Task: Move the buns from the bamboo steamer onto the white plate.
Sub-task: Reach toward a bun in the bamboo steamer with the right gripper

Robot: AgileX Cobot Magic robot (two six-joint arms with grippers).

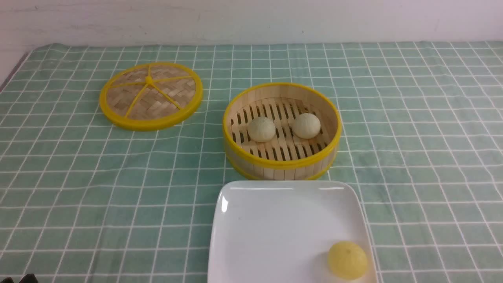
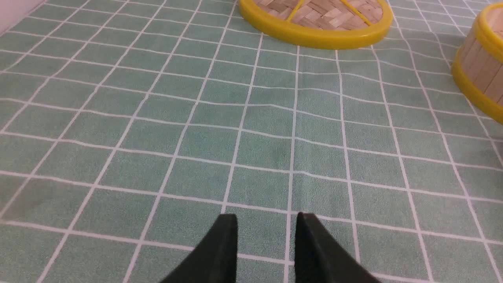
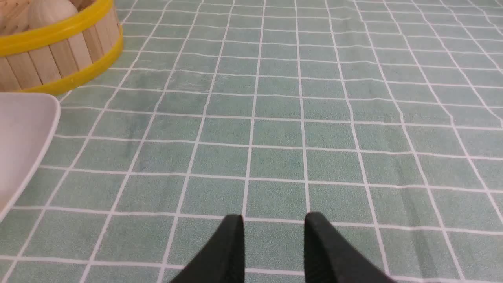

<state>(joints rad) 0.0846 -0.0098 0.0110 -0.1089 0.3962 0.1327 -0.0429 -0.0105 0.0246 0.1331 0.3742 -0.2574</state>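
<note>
**While both grippers hang open, 2 buns lie in the bamboo steamer**

Front view. Where the bamboo steamer (image 1: 283, 165) stands uncovered at centre, its slotted slat floor bears 2 buns. The left bun (image 1: 261, 129) and the right bun (image 1: 306, 125) sit side by side, not touching. Each is small, round and pale cream-beige, with faint pleats. The bamboo steamer is a deep ring of light slats with yellow rims. Just beside it, nearer the robot, lies the white plate (image 1: 275, 220), glossy and squarish with rounded corners. The plate carries 1 bright yellow bun (image 1: 347, 260) at its near right corner. The woven lid (image 1: 151, 95) lies flat to the left on the green checked cloth (image 1: 78, 177).

Left wrist view. The left gripper (image 2: 266, 220) is released: its 2 dark fingers stand apart over bare cloth, grasping nothing. The lid (image 2: 314, 19) and part of the bamboo steamer (image 2: 479, 67) show beyond.

Right wrist view. The right gripper (image 3: 274, 220) is likewise released and empty above the cloth. A corner of the white plate (image 3: 23, 133) lies just beside the bamboo steamer (image 3: 59, 51). The top of 1 pale bun (image 3: 51, 10) shows above the rim.
</note>
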